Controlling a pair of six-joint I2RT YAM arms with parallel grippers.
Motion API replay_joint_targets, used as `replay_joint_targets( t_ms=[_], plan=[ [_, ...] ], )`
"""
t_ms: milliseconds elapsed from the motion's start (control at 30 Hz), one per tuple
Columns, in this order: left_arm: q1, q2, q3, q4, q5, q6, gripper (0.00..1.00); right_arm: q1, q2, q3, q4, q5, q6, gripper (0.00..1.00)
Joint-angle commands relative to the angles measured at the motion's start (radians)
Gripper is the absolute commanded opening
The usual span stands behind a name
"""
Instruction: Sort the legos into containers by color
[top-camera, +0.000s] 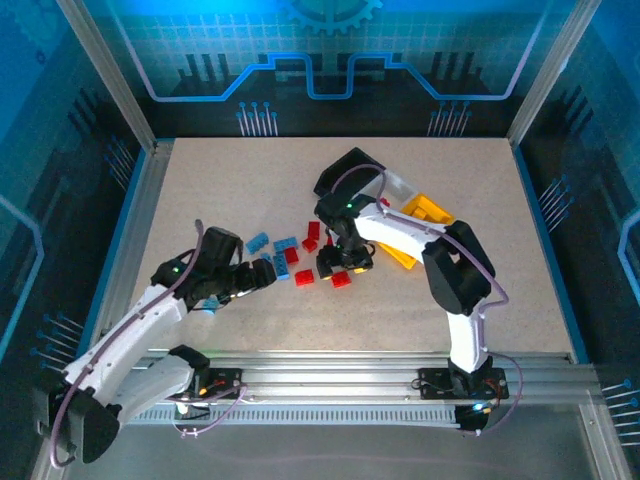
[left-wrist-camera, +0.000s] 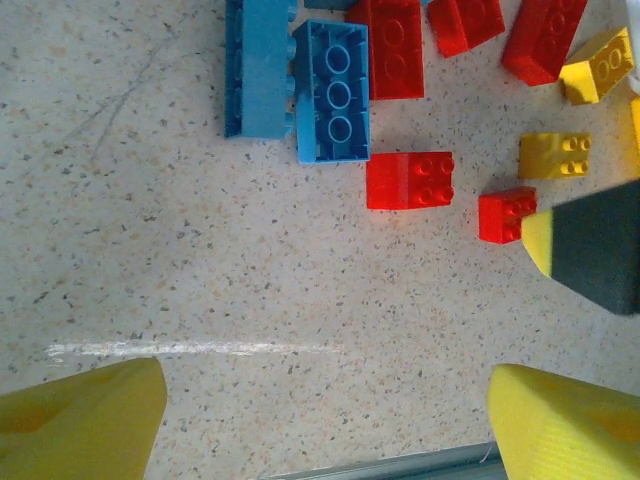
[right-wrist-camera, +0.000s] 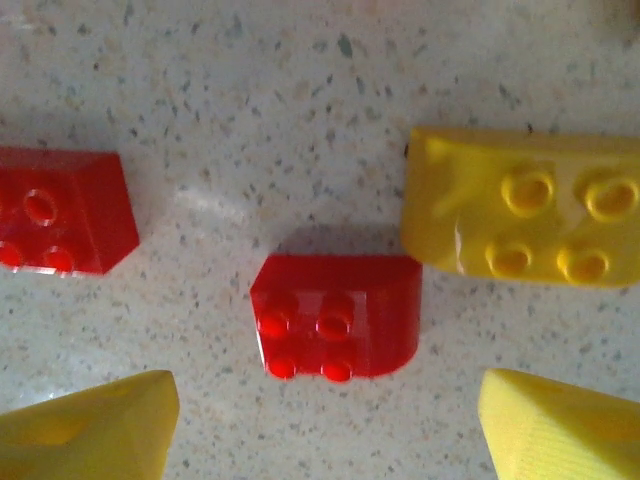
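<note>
- The left arm rises from the near-left corner of the speckled desk (top-camera: 200, 185) and leans low toward the middle. The left gripper (top-camera: 258, 275) is released, its yellow wedge-shaped fingers (left-wrist-camera: 80, 425) spread wide over bare surface with nothing between them.
- The right arm stands at the near-right corner, folds at a black elbow and reaches back leftward. The right gripper (top-camera: 340, 264) points down at the desk's middle, jaws released.
- Its wrist view shows a small red round-edged plastic brick (right-wrist-camera: 335, 315) just ahead of the gap between the fingers, untouched. A yellow four-stud plastic brick (right-wrist-camera: 520, 215) lies near its right.
- The left wrist view shows a blue plastic brick lying hollow side up (left-wrist-camera: 335, 90), touching a second blue one. A black wedge with a yellow edge (left-wrist-camera: 595, 245) juts in at the right.
- The scattered legos (top-camera: 300, 250) lie mid-desk, between the grippers.
- Farthest, toward the far-right corner, is a row of joined plastic containers: black bin (top-camera: 352, 168), white bin (top-camera: 398, 188) and yellow bin (top-camera: 428, 212). The right forearm crosses the yellow one.
</note>
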Motion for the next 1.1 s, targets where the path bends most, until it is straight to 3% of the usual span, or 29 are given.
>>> replay_joint_targets(
  t_ms=[0, 400, 600, 867, 1067],
  plan=[
    [0.012, -0.023, -0.021, -0.041, 0.004, -0.023, 0.86, 0.009, 0.044, 0.039, -0.046, 0.029, -0.028, 0.78],
    [0.033, 0.019, 0.006, -0.03, 0.029, 0.009, 0.87, 0.008, 0.144, 0.043, -0.018, 0.029, -0.03, 0.72],
    [0.047, 0.05, 0.015, -0.019, 0.041, 0.019, 0.88, 0.009, 0.166, 0.039, -0.009, 0.052, -0.041, 0.6],
    [0.059, 0.094, 0.017, 0.021, 0.06, 0.021, 0.89, 0.01, 0.071, 0.022, -0.023, 0.053, -0.028, 0.51],
    [0.058, 0.168, 0.049, 0.03, 0.069, 0.053, 0.89, -0.003, -0.021, 0.069, -0.068, 0.038, -0.013, 0.51]
  ],
)
